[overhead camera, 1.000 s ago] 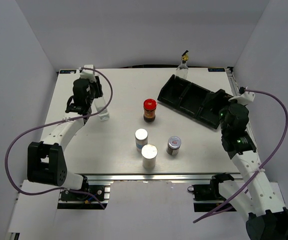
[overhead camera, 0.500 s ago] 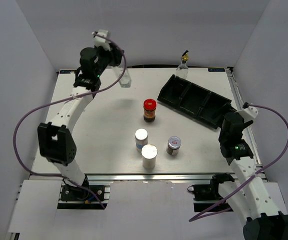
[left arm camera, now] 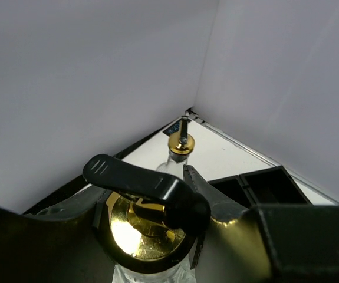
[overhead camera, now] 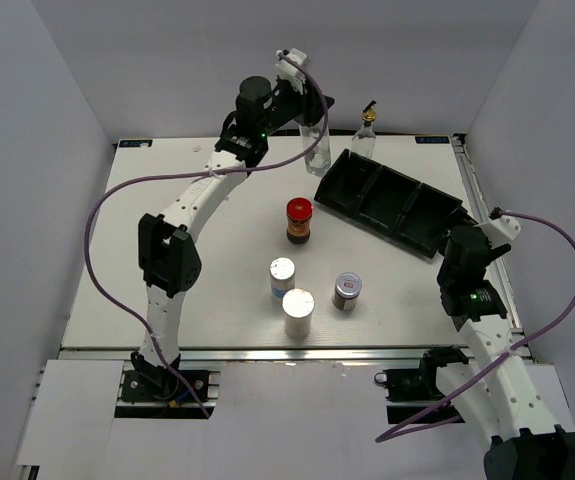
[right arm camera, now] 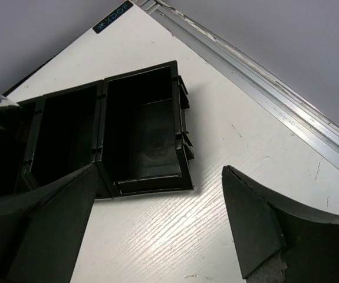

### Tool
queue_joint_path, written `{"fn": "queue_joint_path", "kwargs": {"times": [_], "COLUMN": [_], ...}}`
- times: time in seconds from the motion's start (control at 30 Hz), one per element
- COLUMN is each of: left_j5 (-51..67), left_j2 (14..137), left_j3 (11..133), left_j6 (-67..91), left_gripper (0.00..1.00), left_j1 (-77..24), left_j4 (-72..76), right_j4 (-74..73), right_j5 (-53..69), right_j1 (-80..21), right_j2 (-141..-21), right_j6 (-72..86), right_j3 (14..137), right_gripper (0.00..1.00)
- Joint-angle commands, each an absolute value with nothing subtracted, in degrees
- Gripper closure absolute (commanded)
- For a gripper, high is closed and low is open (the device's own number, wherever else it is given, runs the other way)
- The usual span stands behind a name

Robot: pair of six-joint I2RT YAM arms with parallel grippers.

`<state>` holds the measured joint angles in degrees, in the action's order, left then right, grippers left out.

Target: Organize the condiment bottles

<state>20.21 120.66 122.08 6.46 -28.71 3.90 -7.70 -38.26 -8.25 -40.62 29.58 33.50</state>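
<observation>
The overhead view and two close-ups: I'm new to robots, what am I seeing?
Two robot arms are bolted at the near edge of a white table. The wide picture comes from a fixed camera above; each close-up comes from a camera on one wrist. The left end effector holds a glass cruet in the air; the right end effector is open and empty, near the black tray. A second cruet, a red-lidded jar, a silver-lidded jar and two white shakers stand on the table.
</observation>
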Motion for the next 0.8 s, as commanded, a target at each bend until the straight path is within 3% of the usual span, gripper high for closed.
{"fn": "queue_joint_path", "kwargs": {"times": [0.0,0.17,0.77], "left_j5": [21.2,20.5,24.5], "left_j2": [118.2,118.5,129.2], "left_j3": [125.4,120.1,125.1], "left_j6": [5.4,2.6,5.4], "left_gripper": [1.00,1.00,1.00], "left_j1": [-30.7,-33.1,-35.5], "left_j4": [8.3,13.1,23.5], "right_j4": [-7.3,-7.7,-6.2], "right_j5": [-40.0,-38.2,-39.3], "right_j1": [-7.9,-7.8,-7.4], "right_j2": [-40.9,-41.3,-41.0], "right_j6": [29.9,28.7,27.9], "right_j3": [33.0,33.7,32.5], "right_gripper": [0.11,0.11,0.11]}}
